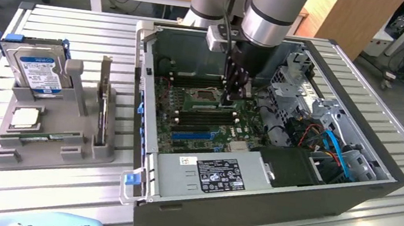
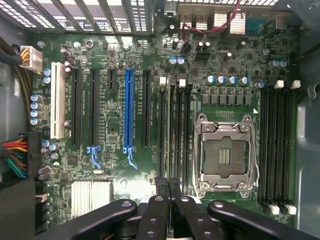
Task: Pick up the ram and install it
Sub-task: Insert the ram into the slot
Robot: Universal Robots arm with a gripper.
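The ram is a thin green stick held on edge by my gripper above the memory slots of the motherboard, beside the processor socket. Seen edge-on in the wrist view, the ram runs over the left slots of the group beside the socket. My gripper reaches down into the open case with its fingers shut, the tips gripping the ram's top edge near one end. From the wrist, the gripper has its black fingers pressed together over those slots. They pinch the ram.
The open computer case lies on a slatted metal table. At the exterior view's left, a grey fixture holds a blue-labelled hard drive, a silver processor chip and another green stick. Cables and drive cages crowd the case's right side.
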